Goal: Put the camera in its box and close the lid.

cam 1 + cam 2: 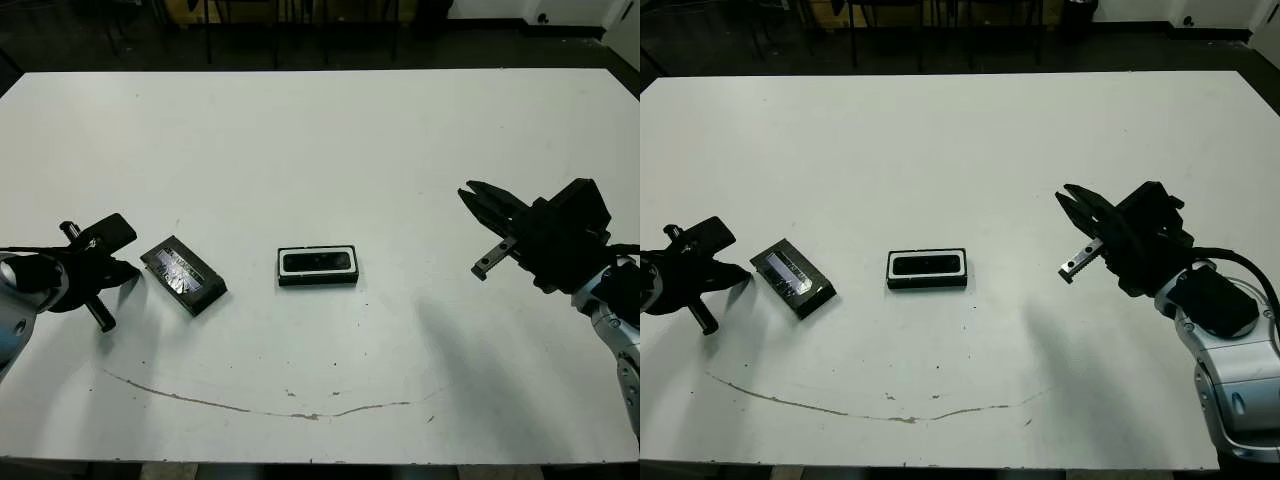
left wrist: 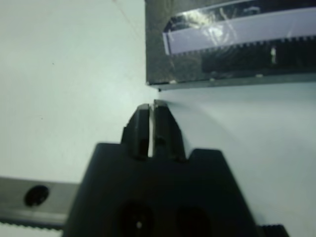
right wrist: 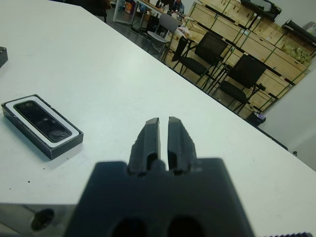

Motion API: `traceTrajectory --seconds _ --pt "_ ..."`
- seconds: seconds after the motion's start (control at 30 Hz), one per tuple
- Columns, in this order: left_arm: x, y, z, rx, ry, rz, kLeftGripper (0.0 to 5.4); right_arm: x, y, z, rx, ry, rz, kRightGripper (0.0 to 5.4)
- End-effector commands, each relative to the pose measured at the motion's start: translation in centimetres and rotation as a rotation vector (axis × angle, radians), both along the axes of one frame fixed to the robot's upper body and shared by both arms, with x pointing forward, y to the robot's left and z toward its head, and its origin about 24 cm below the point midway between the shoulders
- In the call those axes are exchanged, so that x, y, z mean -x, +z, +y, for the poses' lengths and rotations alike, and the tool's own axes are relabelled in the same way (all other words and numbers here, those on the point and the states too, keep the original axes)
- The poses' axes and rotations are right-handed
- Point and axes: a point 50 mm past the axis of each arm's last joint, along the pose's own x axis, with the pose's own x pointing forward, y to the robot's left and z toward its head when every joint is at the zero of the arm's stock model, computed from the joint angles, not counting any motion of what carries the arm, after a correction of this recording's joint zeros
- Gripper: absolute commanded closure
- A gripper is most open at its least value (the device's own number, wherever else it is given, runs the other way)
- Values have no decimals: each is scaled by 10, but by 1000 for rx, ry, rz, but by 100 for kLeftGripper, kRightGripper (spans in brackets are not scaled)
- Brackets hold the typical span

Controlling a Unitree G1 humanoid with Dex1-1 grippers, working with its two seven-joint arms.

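The box [image 1: 284,264], a small black tray with a white rim, lies at the table's middle. The black camera [image 1: 318,262] lies flat inside it; both also show in the right wrist view, box [image 3: 63,144] and camera [image 3: 42,120]. The lid [image 1: 183,275], with its shiny patch up, lies on the table left of the box, turned at an angle. My left gripper [image 1: 113,274] is shut just left of the lid, holding nothing. In the left wrist view the lid [image 2: 158,44] fills the area straight ahead. My right gripper [image 1: 472,232] hangs open and empty, well right of the box.
A thin brownish mark [image 1: 250,405] runs along the white table [image 1: 320,140] near its front edge. Beyond the far edge stand dark chairs [image 3: 237,74] and wooden crates [image 3: 256,44].
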Motion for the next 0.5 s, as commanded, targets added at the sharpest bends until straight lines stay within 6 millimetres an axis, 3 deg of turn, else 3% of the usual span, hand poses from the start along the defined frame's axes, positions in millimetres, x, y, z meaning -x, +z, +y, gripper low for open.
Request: traceTrajectory --seconds 0.03,0.23,0.5 --pt "3 -23 -7 32 -4 73 540 1 -5 -2 23 3 27 539" --pt "-9 -36 -23 62 -34 82 540 1 -6 -2 35 5 28 539" --pt "-23 -42 -28 19 -90 77 540 4 -8 -1 17 -3 43 539"
